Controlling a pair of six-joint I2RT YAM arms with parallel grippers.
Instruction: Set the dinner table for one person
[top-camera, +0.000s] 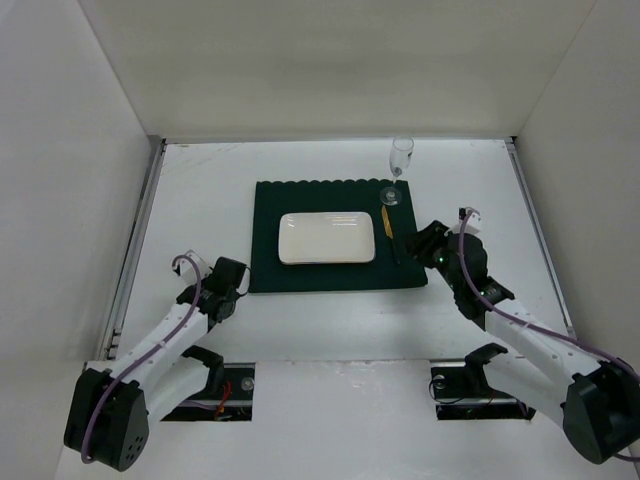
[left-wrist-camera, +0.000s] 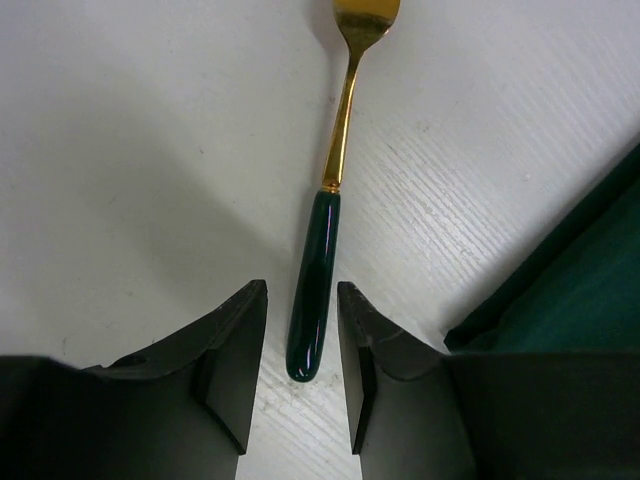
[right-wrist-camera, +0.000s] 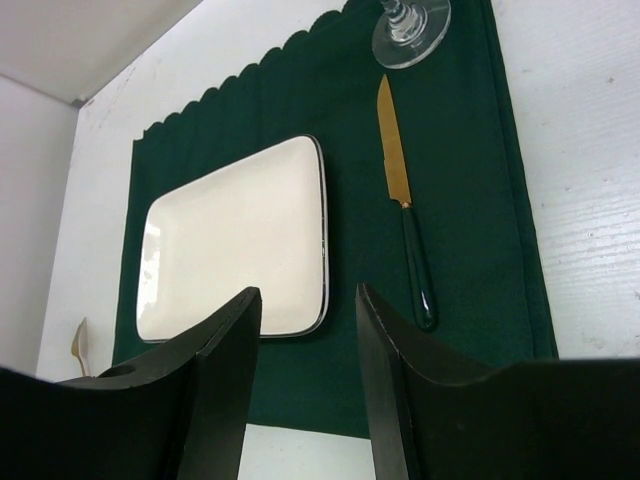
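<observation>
viewing from above, the table (top-camera: 330, 320) is lying under the left gripper (top-camera: 236, 280) and right gripper (top-camera: 430, 243), with mat (top-camera: 265, 230), plate (top-camera: 327, 238), knife (top-camera: 388, 222) and glass (top-camera: 401, 155) already set. left wrist: open jaws are straddling the fork (left-wrist-camera: 322, 250) handle on the table; closing on it seems next. right wrist: jaws are hanging open, empty, above the mat.

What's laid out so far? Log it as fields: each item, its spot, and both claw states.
placemat: dark green, centred on the dinner table
plate: white, rectangular, on the placemat
knife: on the placemat, right of the plate
glass: upright, at the placemat's far right corner
fork: on the bare table, left of the placemat
left claw: open, fingers either side of the fork handle
right claw: open, empty, by the placemat's near right part
</observation>
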